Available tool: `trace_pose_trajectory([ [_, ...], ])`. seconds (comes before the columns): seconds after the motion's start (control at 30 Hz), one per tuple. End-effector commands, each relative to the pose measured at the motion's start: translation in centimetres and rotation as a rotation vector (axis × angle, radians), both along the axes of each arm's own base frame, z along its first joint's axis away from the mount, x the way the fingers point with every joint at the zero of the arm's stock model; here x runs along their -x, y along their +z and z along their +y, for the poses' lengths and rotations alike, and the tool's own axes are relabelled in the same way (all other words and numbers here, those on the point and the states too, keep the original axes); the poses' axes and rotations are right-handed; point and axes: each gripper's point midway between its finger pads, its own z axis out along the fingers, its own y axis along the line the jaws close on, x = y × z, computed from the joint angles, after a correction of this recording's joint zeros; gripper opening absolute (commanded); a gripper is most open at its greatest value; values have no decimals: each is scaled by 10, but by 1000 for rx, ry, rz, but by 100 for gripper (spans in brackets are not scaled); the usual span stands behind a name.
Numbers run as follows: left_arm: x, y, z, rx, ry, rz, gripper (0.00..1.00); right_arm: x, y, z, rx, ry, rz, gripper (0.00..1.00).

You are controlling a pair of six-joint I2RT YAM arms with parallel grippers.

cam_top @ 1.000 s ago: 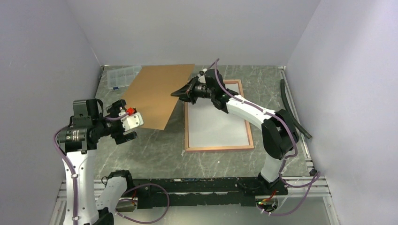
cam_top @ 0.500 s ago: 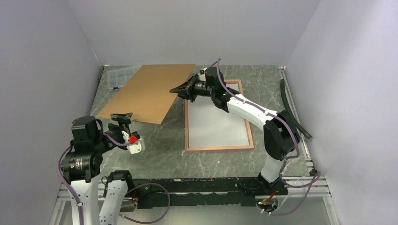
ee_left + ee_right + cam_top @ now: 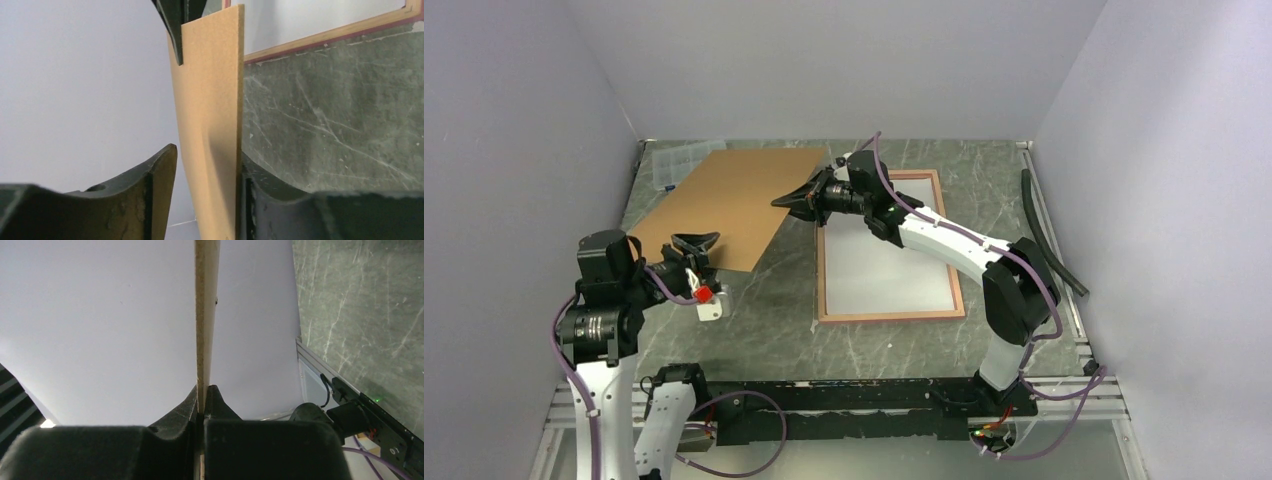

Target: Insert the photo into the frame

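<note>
The right tool [image 3: 790,200] pinches the backing board [image 3: 724,200], held up near the far-left corner of the table [image 3: 754,320]. The left tool [image 3: 692,240] gapes around the board's near corner. A crooked close could twist it loose. The photo [image 3: 884,265] lies white-side-up in the frame [image 3: 889,316], right of centre.

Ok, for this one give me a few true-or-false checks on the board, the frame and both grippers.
1. The right gripper is shut on the edge of the brown board. True.
2. The left gripper is clamped tight on the board. False: the board sits between its fingers, with a gap beside one of them.
3. The frame lies flat on the table. True.
4. The board lies inside the frame. False: the right gripper holds it up, to the left of the frame.
</note>
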Motion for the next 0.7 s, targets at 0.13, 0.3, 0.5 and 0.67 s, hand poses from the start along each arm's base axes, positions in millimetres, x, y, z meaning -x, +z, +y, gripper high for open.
trace_pose_trajectory([
  [0.13,7,4,-6,-91,-90,-96,24,27,75,3,-149,36,-163,0],
  [0.3,8,3,-7,-96,-96,-146,3,32,73,2,-135,51,-178,15],
  [0.5,-4,11,-2,-95,-56,-239,3,47,70,-11,-138,79,-221,68],
  [0.67,-10,21,1,-77,-23,-232,3,69,74,-33,-123,207,-387,100],
])
